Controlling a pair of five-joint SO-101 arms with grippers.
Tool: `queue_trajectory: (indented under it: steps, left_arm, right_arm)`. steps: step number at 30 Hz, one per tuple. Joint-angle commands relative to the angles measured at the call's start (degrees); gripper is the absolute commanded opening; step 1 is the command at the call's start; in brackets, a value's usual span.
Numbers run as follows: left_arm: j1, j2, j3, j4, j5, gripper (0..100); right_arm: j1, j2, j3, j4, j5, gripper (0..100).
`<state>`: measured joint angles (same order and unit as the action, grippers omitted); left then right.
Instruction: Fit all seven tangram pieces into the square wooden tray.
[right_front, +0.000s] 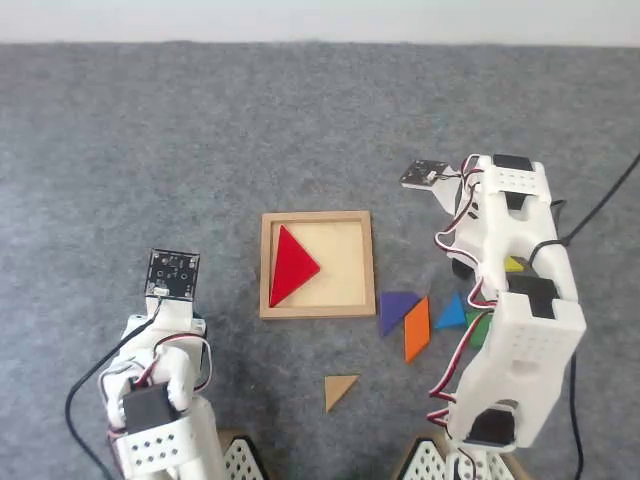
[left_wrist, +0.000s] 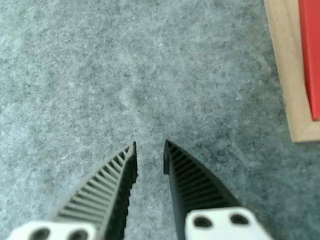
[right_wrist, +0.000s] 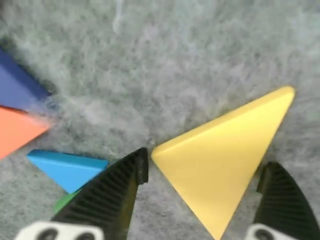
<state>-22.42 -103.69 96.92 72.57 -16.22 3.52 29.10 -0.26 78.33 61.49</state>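
Note:
The square wooden tray lies mid-table with a red triangle inside it. To its right lie a purple piece, an orange parallelogram, a blue triangle and a green piece; a tan triangle lies in front. My right gripper is open, its fingers on either side of the yellow triangle. Down at the front left, my left gripper is low over bare carpet, its fingers a narrow gap apart and holding nothing. The tray's rim and the red triangle are beside it.
Grey carpet covers the whole table. The right arm's white body hides most of the yellow and green pieces from above. In the right wrist view the purple piece, orange piece, blue triangle and green piece lie close to one finger.

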Motion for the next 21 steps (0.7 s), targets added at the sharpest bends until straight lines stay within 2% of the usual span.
queue_trajectory:
  steps: [1, 4, 8, 21]
  left_arm:
    - [0.2, -0.6, -0.5, 0.4, 0.4, 9]
    - [0.2, -0.6, -0.5, 0.4, 0.4, 9]
    - [0.2, -0.6, -0.5, 0.4, 0.4, 9]
    - [0.2, -0.6, -0.5, 0.4, 0.4, 9]
  right_arm:
    - [1.1, 0.2, -1.8, -1.3, 0.8, 34.9]
    - [1.1, 0.2, -1.8, -1.2, 0.0, 31.8]
    - [1.1, 0.3, -2.5, -1.5, -1.3, 20.3]
    - [0.9, 0.2, -5.2, 0.6, -2.3, 20.6]
